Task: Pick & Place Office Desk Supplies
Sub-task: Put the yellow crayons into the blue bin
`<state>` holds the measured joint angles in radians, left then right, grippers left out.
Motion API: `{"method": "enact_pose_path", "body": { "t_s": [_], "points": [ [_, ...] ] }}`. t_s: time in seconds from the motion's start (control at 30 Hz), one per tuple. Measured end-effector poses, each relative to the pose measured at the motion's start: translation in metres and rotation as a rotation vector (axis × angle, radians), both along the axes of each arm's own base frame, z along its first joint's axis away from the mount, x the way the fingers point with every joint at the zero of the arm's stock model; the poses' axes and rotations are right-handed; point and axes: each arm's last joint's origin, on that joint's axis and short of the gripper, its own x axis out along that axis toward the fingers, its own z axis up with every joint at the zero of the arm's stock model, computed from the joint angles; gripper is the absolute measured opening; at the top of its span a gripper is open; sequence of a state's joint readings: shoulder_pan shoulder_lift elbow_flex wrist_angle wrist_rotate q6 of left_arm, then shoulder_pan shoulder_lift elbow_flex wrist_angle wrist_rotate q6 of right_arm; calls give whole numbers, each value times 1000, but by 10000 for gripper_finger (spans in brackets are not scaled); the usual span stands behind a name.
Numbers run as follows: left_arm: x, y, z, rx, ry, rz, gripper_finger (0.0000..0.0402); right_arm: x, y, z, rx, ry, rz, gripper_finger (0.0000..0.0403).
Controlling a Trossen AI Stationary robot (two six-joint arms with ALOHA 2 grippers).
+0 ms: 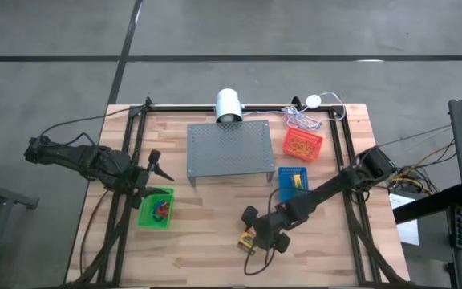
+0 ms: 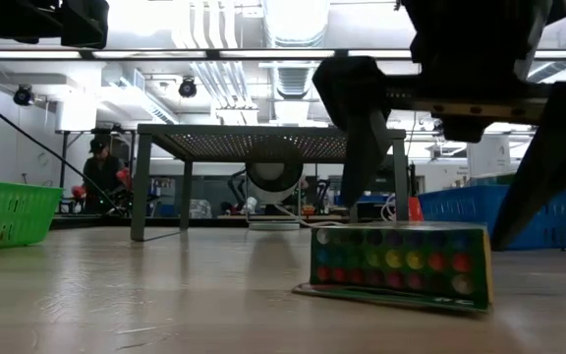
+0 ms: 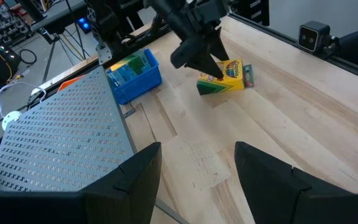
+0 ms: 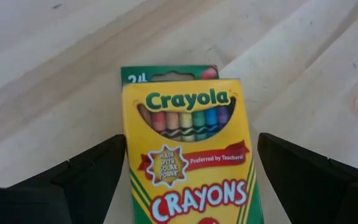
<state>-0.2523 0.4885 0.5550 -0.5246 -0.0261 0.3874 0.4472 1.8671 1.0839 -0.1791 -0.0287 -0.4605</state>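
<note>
Crayon box (image 1: 249, 239) straddled near the table's (image 1: 215, 241) front edge.
The right gripper (image 1: 263, 234) is spread wide around it, untouching; the left gripper (image 1: 152, 168) is held open above the green basket (image 1: 156, 208).

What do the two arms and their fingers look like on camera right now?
Both arms are dark, jointed and slim. The left gripper has broad, flat black fingers; the right gripper has matching black wedge-shaped fingers. Thin cables trail from each arm.

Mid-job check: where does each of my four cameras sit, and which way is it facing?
High: overhead, straight down; both arms, wooden table.
Low: table height, across crayon box; right gripper above.
Left wrist: past open left gripper toward right gripper.
Right wrist: down between open fingers.
All four share the crayon box.
</note>
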Motion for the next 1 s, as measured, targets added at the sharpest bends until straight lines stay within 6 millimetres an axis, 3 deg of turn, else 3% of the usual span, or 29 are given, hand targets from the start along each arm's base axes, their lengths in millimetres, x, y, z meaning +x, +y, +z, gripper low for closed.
{"method": "enact_pose_path", "body": {
  "t_s": [0.63, 1.0],
  "points": [
    [0, 0, 0, 0, 0, 0, 209, 6, -18, -3, 114, 44, -12, 364],
    [0, 0, 0, 0, 2, 0, 209, 18, -12, -26, 136, 76, -54, 364]
  ]
}}
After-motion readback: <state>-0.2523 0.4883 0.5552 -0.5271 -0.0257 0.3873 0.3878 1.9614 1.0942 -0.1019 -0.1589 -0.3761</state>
